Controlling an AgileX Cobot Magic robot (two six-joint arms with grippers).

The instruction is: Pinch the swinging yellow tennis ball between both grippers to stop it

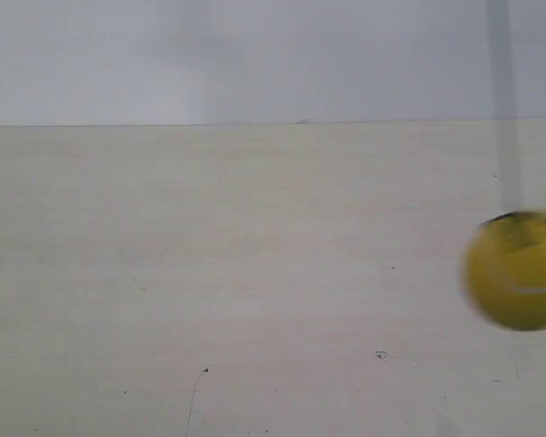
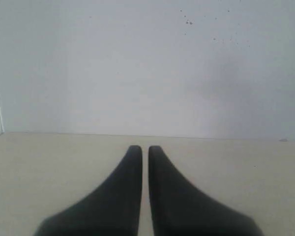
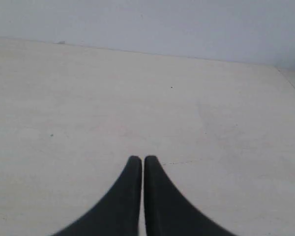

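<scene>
Two closed, empty: left hand (image 2: 145, 149), right hand (image 3: 139, 159). Blurred yellow ball (image 1: 519, 270) at exterior view's 3 o'clock, over bench (image 1: 209, 273); placement relative to either hand unclear.

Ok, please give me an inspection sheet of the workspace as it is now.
Surface: pale beige tabletop with a few small dark specks.
Job's things: bright yellow tennis ball, motion-blurred, cut by the exterior view's right edge; blurred grey string streak above it.
Clutter: nothing seen.
Grippers: left black tapered gripper and right black tapered gripper both shut, empty; ball in neither wrist view.
Cables: nothing seen.
Surroundings: plain grey-white wall behind the table.
</scene>
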